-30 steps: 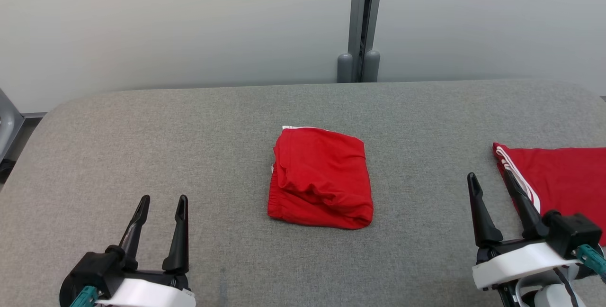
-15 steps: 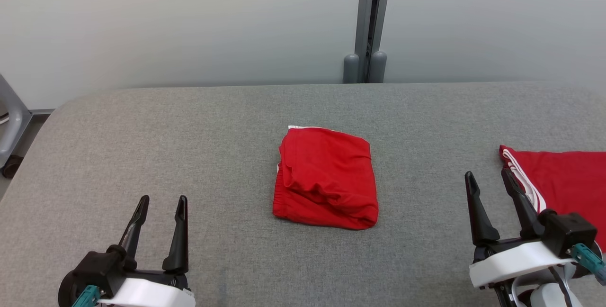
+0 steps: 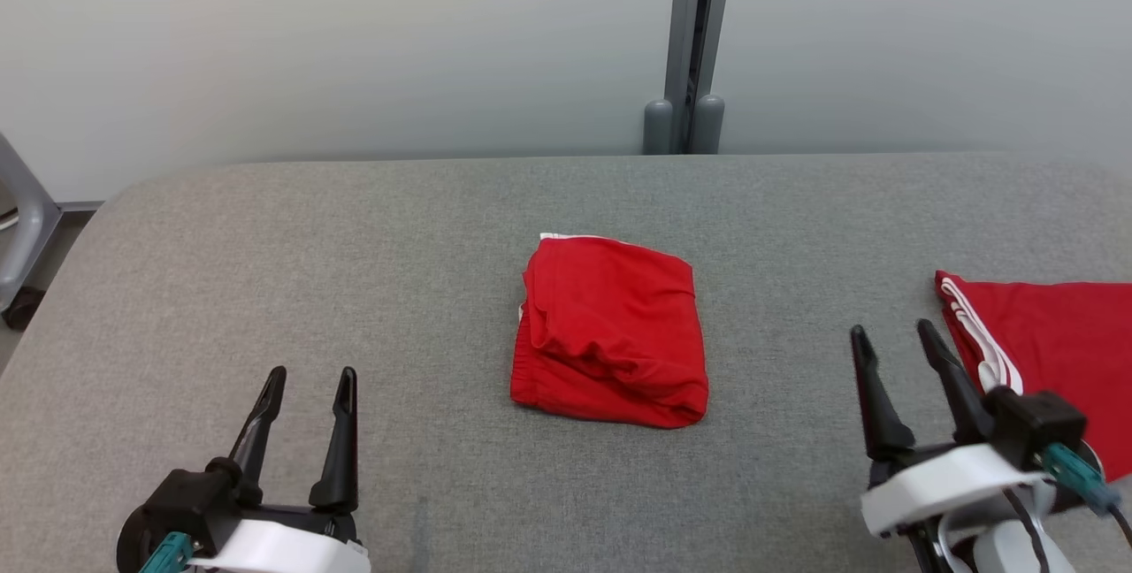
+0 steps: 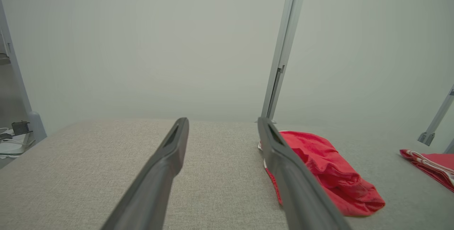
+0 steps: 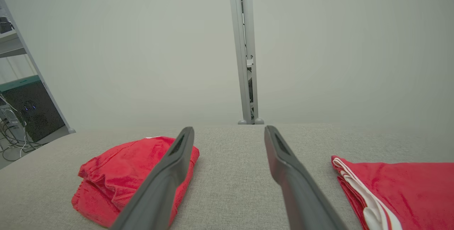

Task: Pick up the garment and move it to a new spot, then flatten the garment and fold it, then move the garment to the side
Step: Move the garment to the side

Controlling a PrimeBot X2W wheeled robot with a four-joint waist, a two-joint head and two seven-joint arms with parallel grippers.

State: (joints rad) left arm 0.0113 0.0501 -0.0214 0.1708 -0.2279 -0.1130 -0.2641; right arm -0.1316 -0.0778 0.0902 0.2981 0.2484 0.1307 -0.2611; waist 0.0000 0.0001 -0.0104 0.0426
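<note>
Grey padded tabletop [image 3: 354, 228] spans the lower frame; at its bottom corners the left gripper [image 3: 311, 374] and right gripper [image 3: 890, 330] stand with fingers apart, holding nothing. Up and inward from both, at frame centre, lies the folded red garment [image 3: 610, 334] (slightly longer top-to-bottom), roughly midway between them. A striped red cloth [image 3: 1052, 334] lies just beside the right gripper at the right edge.

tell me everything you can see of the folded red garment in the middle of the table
The red garment looks like soft knit cloth, folded into a lumpy rectangle, with a gathered band along its left edge and white trim showing at its far-left corner. It lies in the middle of the grey fabric table; nothing but the table touches it.
</note>
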